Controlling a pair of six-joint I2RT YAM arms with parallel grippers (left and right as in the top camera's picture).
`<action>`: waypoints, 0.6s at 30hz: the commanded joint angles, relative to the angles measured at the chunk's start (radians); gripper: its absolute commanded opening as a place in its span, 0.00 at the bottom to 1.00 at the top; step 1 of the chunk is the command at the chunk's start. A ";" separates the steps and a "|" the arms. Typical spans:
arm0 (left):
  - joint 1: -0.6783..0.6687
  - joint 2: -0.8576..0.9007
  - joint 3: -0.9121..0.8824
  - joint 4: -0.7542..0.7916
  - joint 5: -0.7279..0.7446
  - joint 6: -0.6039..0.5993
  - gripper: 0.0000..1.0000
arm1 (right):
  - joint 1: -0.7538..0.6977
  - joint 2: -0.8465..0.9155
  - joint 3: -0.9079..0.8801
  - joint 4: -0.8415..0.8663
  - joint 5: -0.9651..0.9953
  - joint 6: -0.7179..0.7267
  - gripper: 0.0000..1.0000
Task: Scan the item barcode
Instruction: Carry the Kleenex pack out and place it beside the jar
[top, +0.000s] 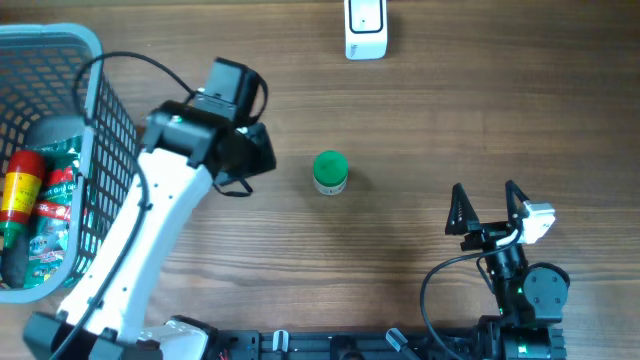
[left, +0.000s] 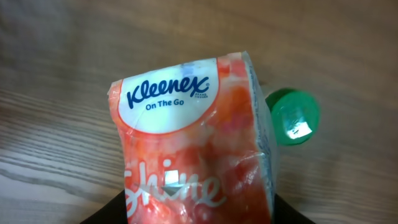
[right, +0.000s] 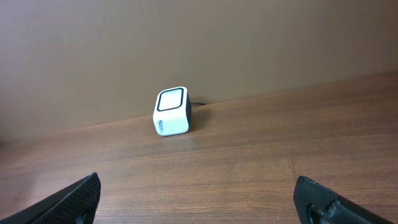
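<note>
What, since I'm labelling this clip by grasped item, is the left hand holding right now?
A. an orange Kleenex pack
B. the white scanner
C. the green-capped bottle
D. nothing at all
A: in the left wrist view the orange Kleenex pack sits gripped in the left hand, while the green-capped bottle stands free beside it and the white scanner sits far off.

Left arm (top: 150, 230): white shell link, black wrist housing, thin black cable (top: 140, 57) looping off it. Right arm (top: 525, 285): all black, round joint, white camera block (top: 537, 215); right tool (top: 484, 195) has two dark pointed fingers (top: 460, 210)
</note>
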 joint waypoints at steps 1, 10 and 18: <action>-0.031 0.038 -0.056 0.023 -0.013 -0.045 0.47 | 0.008 0.002 0.000 0.005 0.014 0.013 1.00; -0.034 0.047 -0.122 0.068 -0.013 -0.071 0.48 | 0.008 0.002 0.000 0.005 0.014 0.014 1.00; -0.034 0.047 -0.241 0.171 0.031 -0.093 0.48 | 0.008 0.002 0.000 0.005 0.014 0.014 1.00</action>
